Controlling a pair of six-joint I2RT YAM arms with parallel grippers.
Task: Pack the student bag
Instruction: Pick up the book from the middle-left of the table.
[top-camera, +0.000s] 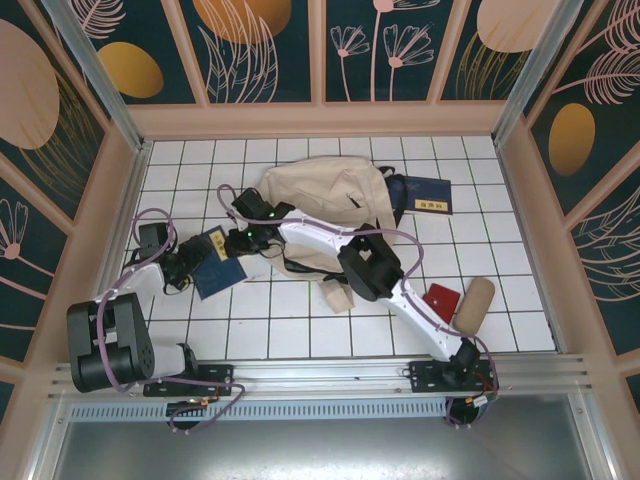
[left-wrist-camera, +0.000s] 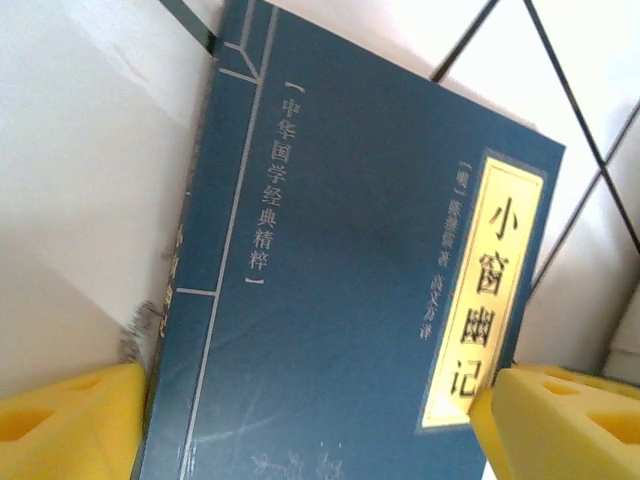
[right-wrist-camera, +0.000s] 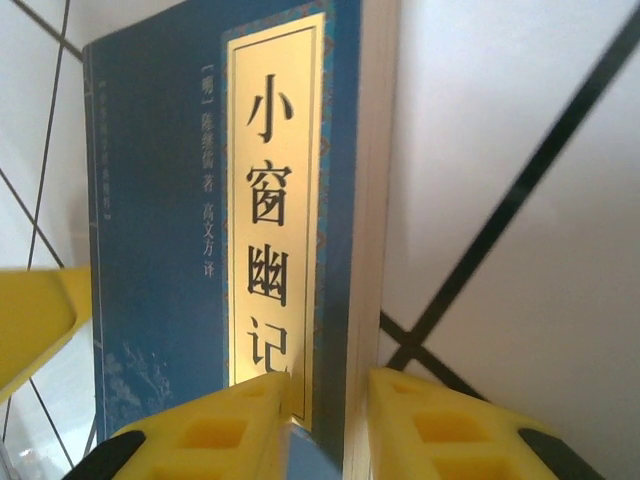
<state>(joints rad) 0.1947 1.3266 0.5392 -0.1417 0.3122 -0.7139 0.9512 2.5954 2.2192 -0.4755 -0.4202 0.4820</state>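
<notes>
The right gripper (right-wrist-camera: 328, 390) is clamped on the book (right-wrist-camera: 160, 250) at its fore edge. The left gripper (left-wrist-camera: 310, 400) straddles that book, fingers spread. The bag (top-camera: 320, 195) lies slumped near the table's (top-camera: 300, 335) far edge, mid-width.

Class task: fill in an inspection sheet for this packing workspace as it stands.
Surface: white tiled table, dark grid lines.
Job's things: student bag slumped at the back.
Clutter: navy book front left; second navy book right of the bag; red item and beige pouch by the right arm.
Grippers: left gripper open over the navy book; right gripper shut on its edge.
Cables: purple cables loop along both arms.
Surroundings: floral wall panels.
</notes>
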